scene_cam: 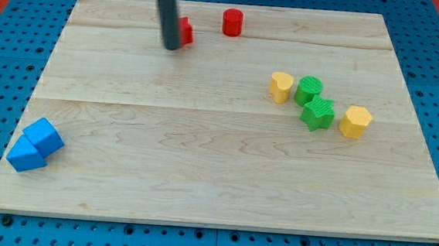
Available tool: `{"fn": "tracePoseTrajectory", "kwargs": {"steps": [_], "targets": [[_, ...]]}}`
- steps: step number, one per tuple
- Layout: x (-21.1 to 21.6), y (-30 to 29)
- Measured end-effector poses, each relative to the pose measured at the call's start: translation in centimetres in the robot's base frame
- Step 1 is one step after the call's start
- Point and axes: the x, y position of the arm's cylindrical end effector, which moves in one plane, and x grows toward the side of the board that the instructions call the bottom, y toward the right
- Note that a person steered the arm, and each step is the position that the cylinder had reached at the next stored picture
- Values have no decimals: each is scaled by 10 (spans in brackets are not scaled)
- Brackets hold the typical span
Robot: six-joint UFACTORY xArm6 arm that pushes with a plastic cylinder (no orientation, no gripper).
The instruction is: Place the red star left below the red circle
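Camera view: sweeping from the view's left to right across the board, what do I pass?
Blue blocks → my tip → red star, partly behind the rod → red circle → yellow block → two green blocks → yellow hexagon.

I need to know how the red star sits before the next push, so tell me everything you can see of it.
The red star is a small, solid-looking red block near the view's top edge of the wooden board, lying flat. My rod covers its left half, so the star outline cannot be made out. My tip is down at its left lower side, seemingly against it. The red circle stands apart to its right, slightly higher in the view. Nothing else is near it.
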Motion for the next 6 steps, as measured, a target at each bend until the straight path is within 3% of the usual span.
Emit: {"fn": "tracePoseTrajectory", "kwargs": {"steps": [1,2,3,4,5,6], "targets": [[3,35],[-3,33],[37,6],[12,-37],[-40,-65],[-49,-22]]}}
